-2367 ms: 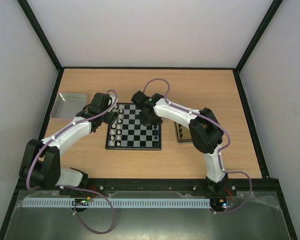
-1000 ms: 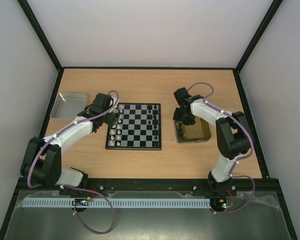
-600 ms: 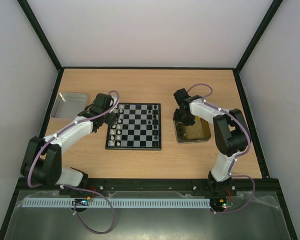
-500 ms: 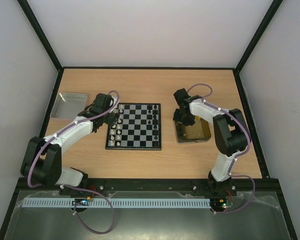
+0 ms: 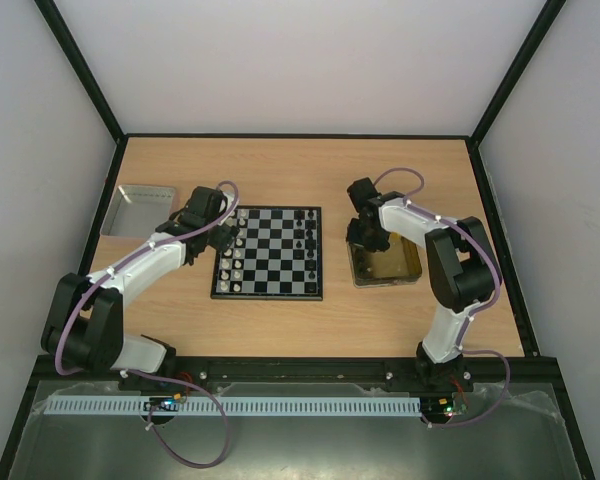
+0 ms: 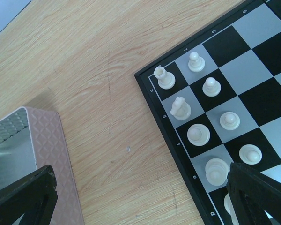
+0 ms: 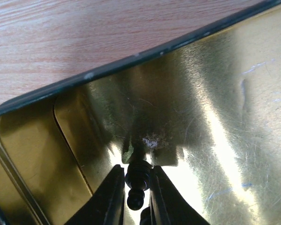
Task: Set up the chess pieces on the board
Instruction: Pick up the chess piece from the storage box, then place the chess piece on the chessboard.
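The board (image 5: pixel 275 262) lies mid-table with white chess pieces (image 5: pixel 238 255) in its two left columns and a few black ones (image 5: pixel 307 232) near its right edge. My left gripper (image 5: pixel 220 232) hovers open over the board's far left corner. In the left wrist view, white pieces (image 6: pixel 180 108) stand on the board (image 6: pixel 253 93) between my spread fingertips (image 6: pixel 23 197). My right gripper (image 5: pixel 365 240) reaches down into the yellow tray (image 5: pixel 392 268). In the right wrist view its fingers (image 7: pixel 110 197) press both sides of a small black chess piece (image 7: pixel 139 176) on the tray floor (image 7: pixel 215 117).
A shallow silver tray (image 5: pixel 135 210) sits at the far left of the table, and its corner (image 6: pixel 18 150) shows in the left wrist view. Black frame rails border the table. Bare wood lies beyond the board and in front of it.
The right arm swung from over the board to the yellow tray, lowered slightly, and its fingers closed in on the black piece. The left arm stayed still.
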You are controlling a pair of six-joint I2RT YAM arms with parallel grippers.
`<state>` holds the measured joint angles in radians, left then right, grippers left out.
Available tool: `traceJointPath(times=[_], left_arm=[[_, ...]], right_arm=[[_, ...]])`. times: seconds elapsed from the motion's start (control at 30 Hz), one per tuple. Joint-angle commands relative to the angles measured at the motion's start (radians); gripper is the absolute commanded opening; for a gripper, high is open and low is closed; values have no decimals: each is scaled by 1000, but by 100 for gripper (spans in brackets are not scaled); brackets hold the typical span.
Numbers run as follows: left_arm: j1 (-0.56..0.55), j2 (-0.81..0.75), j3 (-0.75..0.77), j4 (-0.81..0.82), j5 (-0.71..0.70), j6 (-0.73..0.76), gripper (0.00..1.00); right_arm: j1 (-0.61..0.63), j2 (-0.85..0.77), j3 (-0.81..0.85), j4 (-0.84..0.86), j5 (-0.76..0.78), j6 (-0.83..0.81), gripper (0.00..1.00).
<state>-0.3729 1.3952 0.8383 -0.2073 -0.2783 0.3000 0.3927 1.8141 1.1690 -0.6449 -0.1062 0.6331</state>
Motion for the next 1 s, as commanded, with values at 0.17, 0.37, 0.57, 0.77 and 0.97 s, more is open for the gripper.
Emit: traceJointPath(times=[0.17,0.37,0.57,0.77,0.97], left_arm=[[-6,4,-5,6,-17,5,99],[-7,2,-5,8,-16,5,99],[-6,1,-7,12,-16,7,99],[-7,1,-6,11,-16,7,99],[-6,-1,-5,9,-18,5,99]], right_arm=[[-4,9,-20,-3,21,-15,4],[-2,-78,21,-88,71,-16,2],[96,-187,137,-245,133,-7,2],[263,-180,241,-300,103,54,2],[398,-102,254,-260,81,79,2]])
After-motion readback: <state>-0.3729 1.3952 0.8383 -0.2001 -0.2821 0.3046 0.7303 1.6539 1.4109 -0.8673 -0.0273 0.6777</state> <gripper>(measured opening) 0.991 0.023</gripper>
